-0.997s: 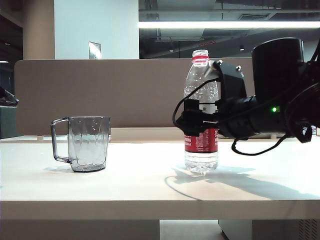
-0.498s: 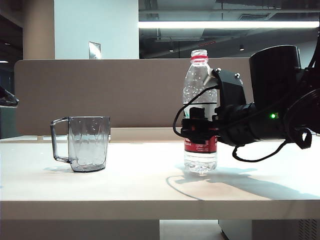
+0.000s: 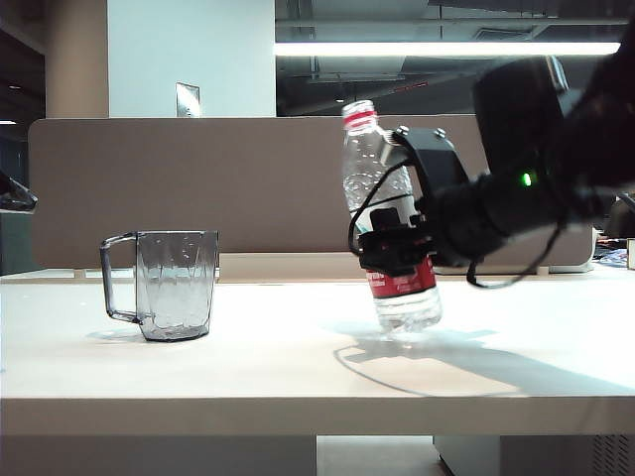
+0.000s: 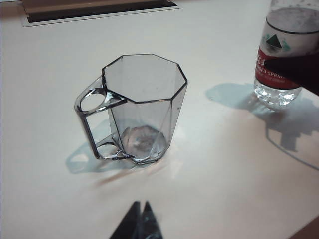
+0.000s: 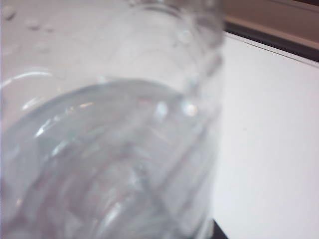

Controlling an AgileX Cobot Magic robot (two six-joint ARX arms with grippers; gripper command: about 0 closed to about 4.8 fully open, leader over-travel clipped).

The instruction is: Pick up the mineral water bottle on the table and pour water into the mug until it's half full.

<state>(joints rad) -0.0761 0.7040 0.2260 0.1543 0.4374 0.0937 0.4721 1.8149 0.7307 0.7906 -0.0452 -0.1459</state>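
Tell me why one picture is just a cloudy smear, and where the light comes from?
Right wrist view: the mineral water bottle sits so close to the lens that it fills the frame, out of focus. Exterior view: a bright ceiling strip glares, the right end effector and its arm are dark silhouettes, and shadows fall forward on the table. Left wrist view: sharp; the mug casts a soft shadow.

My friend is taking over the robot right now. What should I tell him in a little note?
Right gripper: shut on the bottle, clamped at its label; the bottle tilts, its neck leaning toward the mug, its base at or barely off the table.
Left gripper: shut, holding nothing, hovering near the mug.
Mug: upright on the table, empty, left of the bottle and well apart from it.
Done: bottle gripped.
Left: carry the bottle over the mug, pour until half full.
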